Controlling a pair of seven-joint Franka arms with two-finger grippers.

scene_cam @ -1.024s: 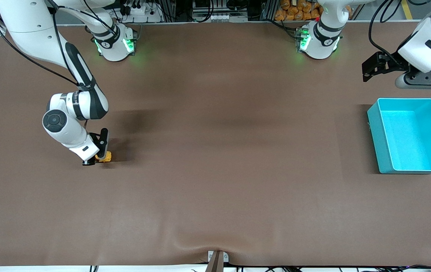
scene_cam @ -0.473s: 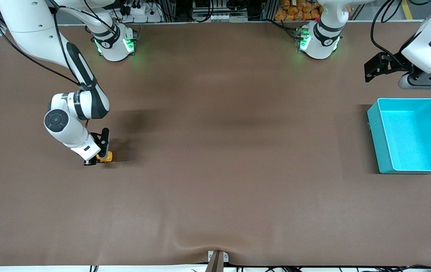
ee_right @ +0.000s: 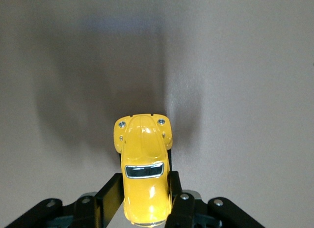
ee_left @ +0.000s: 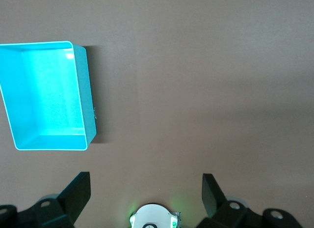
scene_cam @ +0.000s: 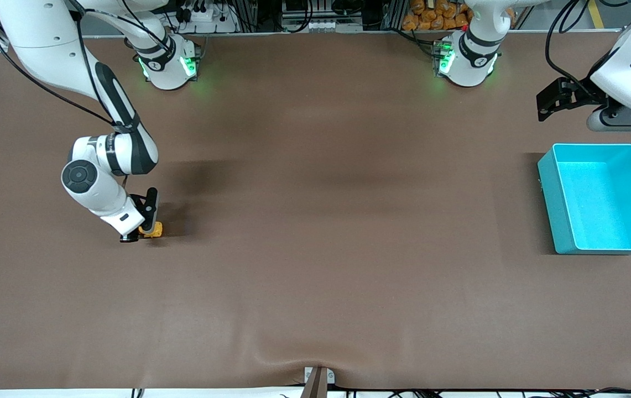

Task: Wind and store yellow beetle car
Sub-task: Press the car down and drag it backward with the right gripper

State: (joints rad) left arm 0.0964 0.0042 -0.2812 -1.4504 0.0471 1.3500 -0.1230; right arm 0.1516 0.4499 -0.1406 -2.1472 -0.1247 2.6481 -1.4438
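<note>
right arm: reaching from its base at the table's top edge out toward its own end of the table, elbow bent, forearm angling down so the wrist is pointing at the tabletop.
right gripper (scene_cam: 146, 231): sitting low at the table surface, its fingers (ee_right: 110, 198) pressing against both sides of the yellow beetle car (ee_right: 143, 166), clamping it.
yellow beetle car: resting between the right gripper's fingers, on or just above the brown table (scene_cam: 315, 249) at the right arm's end; in the right wrist view its rounded hood and headlights are sticking out past the fingertips, with the dark window showing on top.
left arm: folding back near its own end of the table, wrist raised, waiting.
left gripper (scene_cam: 556, 99): hanging in the air over bare table beside the teal bin (scene_cam: 603, 196), fingers (ee_left: 76, 193) spreading wide apart and holding nothing.
teal bin: sitting on the table at the left arm's end, well apart from the car; its inside is showing nothing but its own floor.
</note>
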